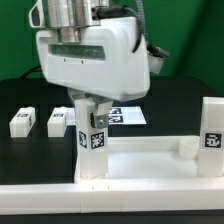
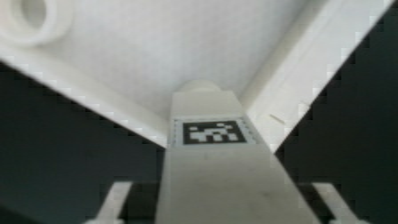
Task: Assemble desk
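Observation:
The white desk tabletop [image 1: 150,165] lies along the front of the table, rimmed side up. One tagged square leg [image 1: 93,145] stands upright at its corner on the exterior view's left. Another leg [image 1: 212,125] stands at the corner on the right. My gripper [image 1: 90,108] reaches down over the left leg. In the wrist view its fingers [image 2: 118,200] flank the leg [image 2: 217,150] and the gripper [image 2: 222,203] is closed on it. The tabletop [image 2: 143,70] and a round socket [image 2: 32,22] show beyond the leg.
Two loose white legs [image 1: 22,121] [image 1: 60,121] lie on the black table at the exterior view's left. The marker board [image 1: 127,116] lies behind the tabletop. A small round socket [image 1: 185,150] sits inside the tabletop near the right leg.

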`<state>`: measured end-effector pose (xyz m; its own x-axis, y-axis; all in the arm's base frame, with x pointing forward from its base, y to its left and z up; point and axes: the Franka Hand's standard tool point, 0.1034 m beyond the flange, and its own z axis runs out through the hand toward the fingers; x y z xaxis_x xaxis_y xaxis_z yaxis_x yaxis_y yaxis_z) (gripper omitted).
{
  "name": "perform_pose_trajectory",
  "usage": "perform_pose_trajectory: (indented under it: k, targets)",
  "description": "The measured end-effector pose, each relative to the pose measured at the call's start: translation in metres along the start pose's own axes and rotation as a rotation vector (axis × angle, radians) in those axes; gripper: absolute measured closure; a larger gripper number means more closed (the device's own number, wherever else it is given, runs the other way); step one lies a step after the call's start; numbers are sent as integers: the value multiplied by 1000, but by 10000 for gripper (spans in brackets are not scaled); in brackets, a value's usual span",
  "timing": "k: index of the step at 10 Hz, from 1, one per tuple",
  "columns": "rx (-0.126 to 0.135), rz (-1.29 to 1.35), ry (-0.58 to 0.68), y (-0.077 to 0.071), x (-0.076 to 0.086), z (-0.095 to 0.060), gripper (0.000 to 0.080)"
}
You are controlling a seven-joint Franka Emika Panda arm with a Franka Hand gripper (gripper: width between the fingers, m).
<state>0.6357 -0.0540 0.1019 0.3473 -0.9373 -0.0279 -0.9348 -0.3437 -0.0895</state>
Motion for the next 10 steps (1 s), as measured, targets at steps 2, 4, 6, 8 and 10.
perform_pose_trajectory:
  k: [2,4,6,8,10]
  targets:
    - [18,429,-41,-4,-1,0,505]
    - [25,683,-55,-6,-1,1,505]
    - [23,762,-56,-6,-1,2,505]
    - [23,765,-51,-6,-1,2,505]
    - [22,587,-51,-7,-7,3,325]
